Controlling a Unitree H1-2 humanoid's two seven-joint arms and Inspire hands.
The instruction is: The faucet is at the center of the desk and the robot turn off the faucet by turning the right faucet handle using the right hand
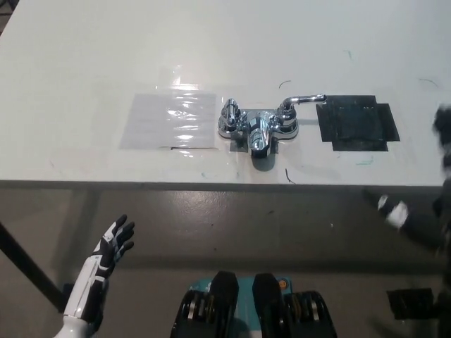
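Observation:
A chrome faucet [258, 127] stands at the middle of the white desk [84, 63], its spout toward the front edge. Its right handle [304, 101] is a lever pointing to picture right, and its left handle [230, 113] sits at the other end of the base. My black right hand [442, 132] is a blur at the right edge, over the desk's front right, well apart from the right handle. My white left hand [114, 243] rests open below the desk's front edge at the lower left, holding nothing.
A clear shiny tape patch [170, 120] lies left of the faucet, and a black tape patch [356, 123] lies right of it, under the lever's tip. The desk's front edge [211, 184] crosses the picture, with grey floor below it.

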